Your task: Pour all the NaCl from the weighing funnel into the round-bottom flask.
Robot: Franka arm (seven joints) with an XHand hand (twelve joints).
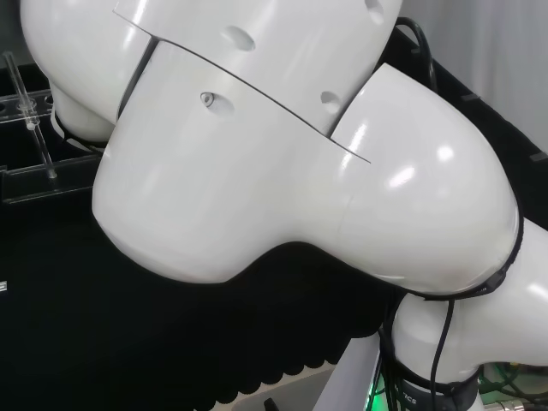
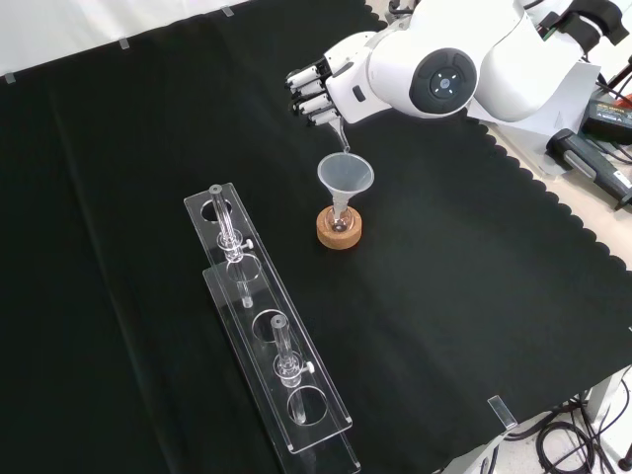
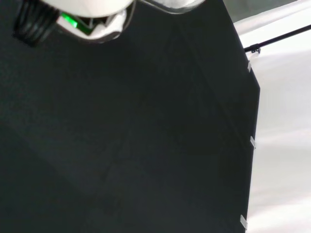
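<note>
**Weighing funnel tipped over the flask's funnel**

Front view, nearest first. A clear rack (image 2: 286, 395) lies near-left on the black cloth (image 2: 474, 296), running away towards the left, with a glass piece (image 2: 284, 357) standing upright in it. A second rack (image 2: 232, 247) overlaps its far end and carries another upright glass piece (image 2: 226, 222).

Right of the racks, about mid-cloth, a cork ring (image 2: 340, 232) bears the flask (image 2: 339, 223) — small, clear, its contents not discernible. A clear funnel (image 2: 345, 181) sits in the flask's neck, mouth up.

Directly beyond and above it, the hand (image 2: 318, 91) enters from the far side, fingers curled round the weighing funnel (image 2: 340, 135). That piece slants down, its narrow tip at the funnel's rim; whether the two touch cannot be told. No powder can be made out.

Behind the hand stands the arm's white link (image 2: 434, 79) with its round grey cap.

Head view — the arm's links (image 1: 282, 145) stand across the scene, with a rack (image 1: 34, 128) at the far left.
</note>
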